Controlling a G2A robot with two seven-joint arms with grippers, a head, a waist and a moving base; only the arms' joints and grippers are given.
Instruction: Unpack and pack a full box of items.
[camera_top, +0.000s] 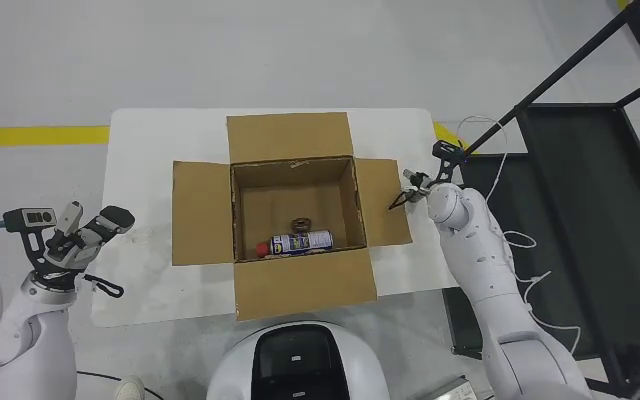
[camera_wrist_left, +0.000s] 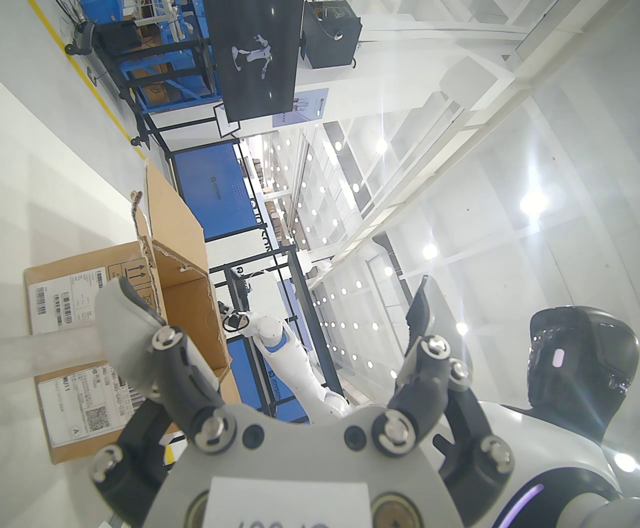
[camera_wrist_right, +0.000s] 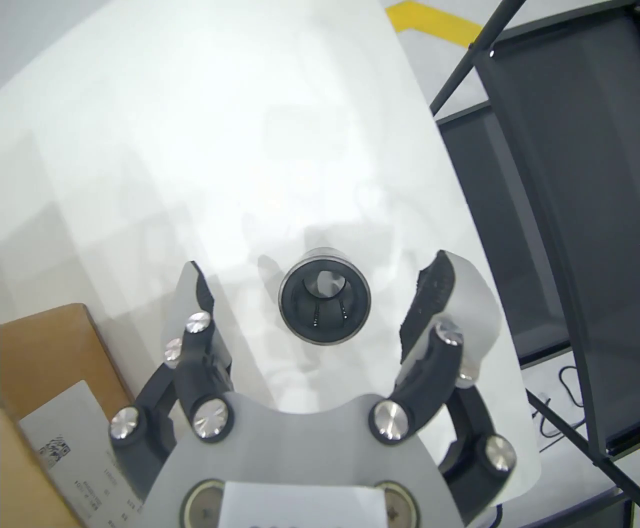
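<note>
Your right claw (camera_wrist_right: 319, 277) hangs wide open straight above a small metal sleeve (camera_wrist_right: 324, 305), with one pad on each side and neither touching it. Your left claw (camera_wrist_left: 267, 300) is also wide open and holds nothing. It is beyond the left edge of the table (camera_top: 150, 140), well apart from the work.

The cardboard box (camera_top: 233, 215) sits in the middle of the white table with its four flaps spread out. It is plain brown board with paper labels, and one flap edge is torn. I judge it is light and stiff enough, but the flaps will bend, so you should push or hold it by the walls.

Inside, near the front wall, a spray can (camera_top: 300, 242) lies on its side. It is a smooth round body, so it probably rolls and slips; take it across the middle. Just behind it lies a dark ring (camera_top: 301, 225); I cannot tell its material.

The metal sleeve stands on its end near the right edge of the table, just beside the right flap. It is polished outside and hollow with a dark lining. It looks heavy for its size and slippery, so close on the outer wall, low and square.
</note>
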